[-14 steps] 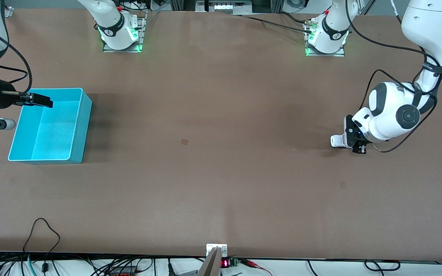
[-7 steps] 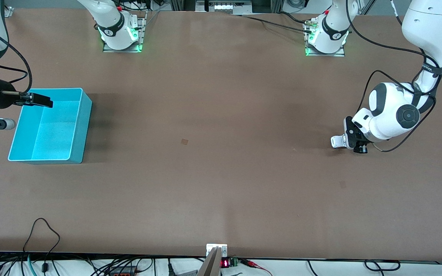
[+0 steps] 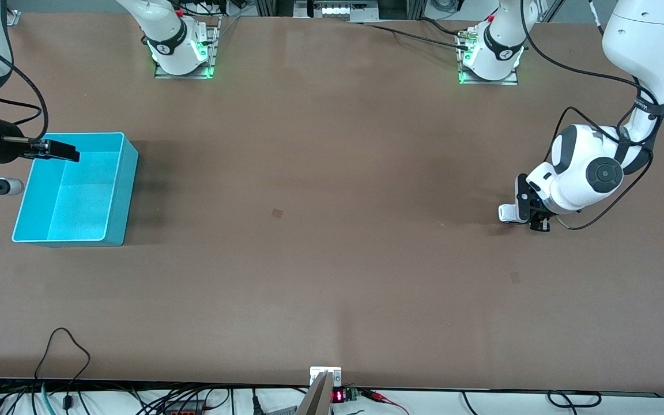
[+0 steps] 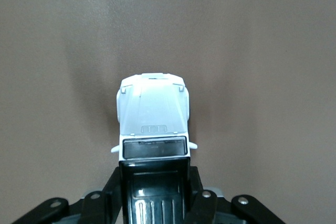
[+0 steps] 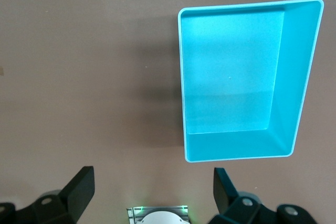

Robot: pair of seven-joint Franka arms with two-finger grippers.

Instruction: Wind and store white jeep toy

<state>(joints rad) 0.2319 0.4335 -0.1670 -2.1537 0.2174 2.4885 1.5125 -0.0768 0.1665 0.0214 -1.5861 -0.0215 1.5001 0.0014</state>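
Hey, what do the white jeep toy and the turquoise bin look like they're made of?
White jeep toy, gripped at its black rear by the left gripper: likely moulded plastic; matte white hood with crisp seams, and a glossy black roof that reflects light.

Turquoise bin: probably plastic too; thin uniform walls, rounded corners, and a finely speckled, matte inside floor. Neither material can be confirmed by look alone.
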